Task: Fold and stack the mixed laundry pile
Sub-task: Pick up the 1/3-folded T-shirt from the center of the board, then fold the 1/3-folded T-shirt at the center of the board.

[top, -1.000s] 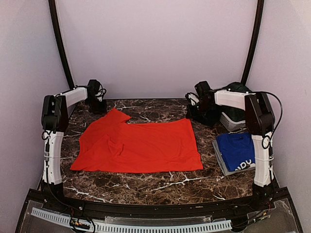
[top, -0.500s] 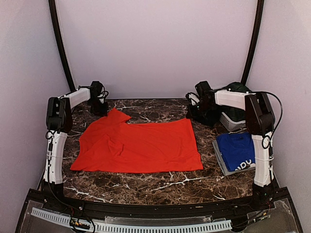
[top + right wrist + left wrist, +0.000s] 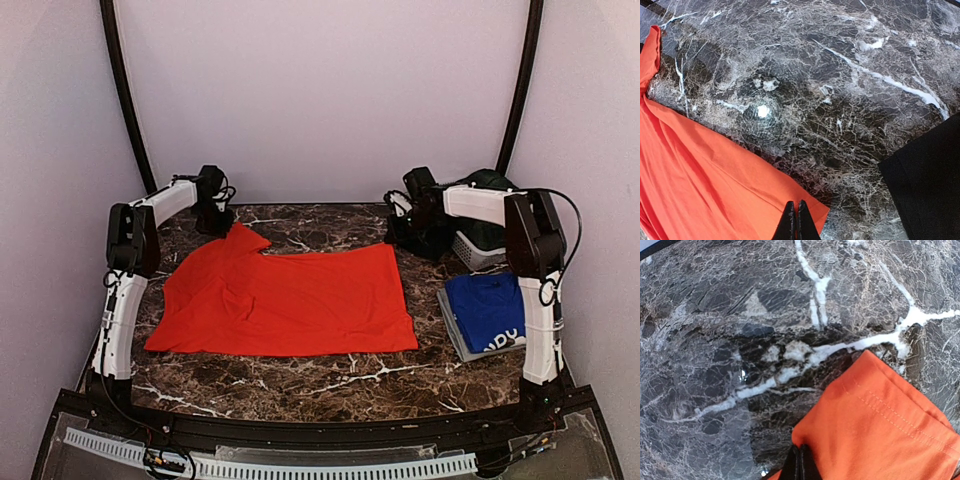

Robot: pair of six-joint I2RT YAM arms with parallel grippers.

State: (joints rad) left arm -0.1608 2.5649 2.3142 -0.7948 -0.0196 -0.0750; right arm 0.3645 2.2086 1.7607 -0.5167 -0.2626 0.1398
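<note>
Nearest me, the dark marble table (image 3: 300,380) shows its white veins along the bottom of the overhead view. Just beyond that strip the red-orange T-shirt (image 3: 290,300) lies spread flat across the middle of the frame. It is rumpled on its left side, with one sleeve reaching toward the upper left. At the right, apart from it, a folded blue T-shirt (image 3: 487,305) with white print sits on a grey tray (image 3: 458,345).

Farther back, my left pincer (image 3: 222,222) is down at the tip of that sleeve. In its wrist view the fingertips (image 3: 793,466) are pressed together at the bottom edge, pinching the edge of the plain orange cloth where it meets the marble.

My right pincer (image 3: 397,237) is down at the shirt's far right corner. Its fingertips (image 3: 788,220) are likewise squeezed tight, nipping the cloth just inside the corner. A black shape (image 3: 925,185) fills the lower right of that view; I cannot tell what it is.

Farthest back, at the upper right, a white basket (image 3: 470,252) stands behind my right arm with a dark green garment (image 3: 490,181) heaped on it.
</note>
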